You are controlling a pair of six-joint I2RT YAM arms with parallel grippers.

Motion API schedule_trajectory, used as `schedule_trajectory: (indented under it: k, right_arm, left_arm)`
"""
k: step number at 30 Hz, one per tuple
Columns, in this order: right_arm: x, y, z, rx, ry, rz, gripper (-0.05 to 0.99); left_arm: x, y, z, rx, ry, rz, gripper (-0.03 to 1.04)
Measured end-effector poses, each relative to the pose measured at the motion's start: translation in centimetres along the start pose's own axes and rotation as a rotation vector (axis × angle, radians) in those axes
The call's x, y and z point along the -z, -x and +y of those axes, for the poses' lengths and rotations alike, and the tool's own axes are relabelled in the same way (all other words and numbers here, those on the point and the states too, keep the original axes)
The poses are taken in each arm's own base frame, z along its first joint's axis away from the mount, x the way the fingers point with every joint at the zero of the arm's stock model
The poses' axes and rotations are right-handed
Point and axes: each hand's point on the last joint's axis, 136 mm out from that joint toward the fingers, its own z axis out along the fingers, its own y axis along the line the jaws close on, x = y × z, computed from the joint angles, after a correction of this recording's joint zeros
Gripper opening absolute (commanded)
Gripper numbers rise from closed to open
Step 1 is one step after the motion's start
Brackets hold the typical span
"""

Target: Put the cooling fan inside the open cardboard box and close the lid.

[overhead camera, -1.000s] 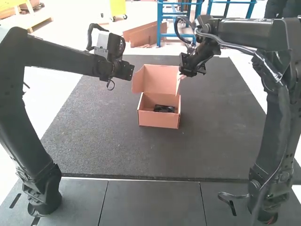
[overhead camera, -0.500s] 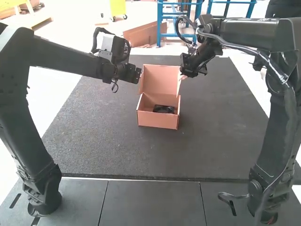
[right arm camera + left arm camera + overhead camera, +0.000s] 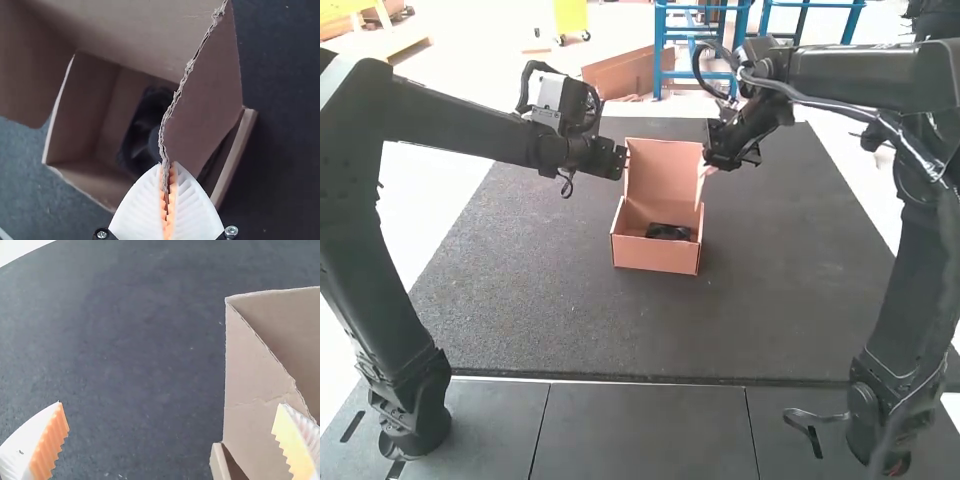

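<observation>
An open cardboard box (image 3: 657,250) stands mid-mat with its lid (image 3: 663,170) raised upright at the back. The black cooling fan (image 3: 668,232) lies inside on the box floor, also seen in the right wrist view as the fan (image 3: 145,142). My right gripper (image 3: 708,165) is shut on the torn edge of the lid's right side flap (image 3: 205,110), the gripper (image 3: 166,197) pinching the cardboard between its pads. My left gripper (image 3: 618,160) is open at the lid's left edge, the gripper (image 3: 170,450) spread wide with one finger (image 3: 295,440) against the cardboard lid (image 3: 260,385).
The box sits on a dark rubber mat (image 3: 520,280) with bare room on every side of it. Both arm bases stand at the near table edge, the left base (image 3: 405,420) and the right base (image 3: 890,420).
My left gripper has moved right, up to the lid's left edge. The right gripper has kept its hold on the flap and shifted only slightly.
</observation>
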Motion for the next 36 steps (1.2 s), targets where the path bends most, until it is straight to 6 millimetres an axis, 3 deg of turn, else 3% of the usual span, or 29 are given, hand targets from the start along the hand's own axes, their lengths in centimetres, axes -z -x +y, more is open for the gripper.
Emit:
schedule_trajectory:
  k: [14, 21, 36]
  right_arm:
    - [-0.3, -2.4, 0.3, 0.019, 0.006, 0.0, -0.02]
    - [-0.8, -4.7, 0.7, 0.031, 0.01, 0.03, -0.02]
    - [-2.6, -8.5, -0.3, 0.05, -0.049, 0.106, -0.02]
  left_arm:
    - [-0.1, -2.3, -0.2, 0.01, -0.011, 0.055, 0.97]
    - [-0.1, -5.1, -0.5, 0.008, -0.024, 0.114, 0.97]
    - [3.0, -6.2, -0.1, 0.009, -0.029, 0.135, 0.97]
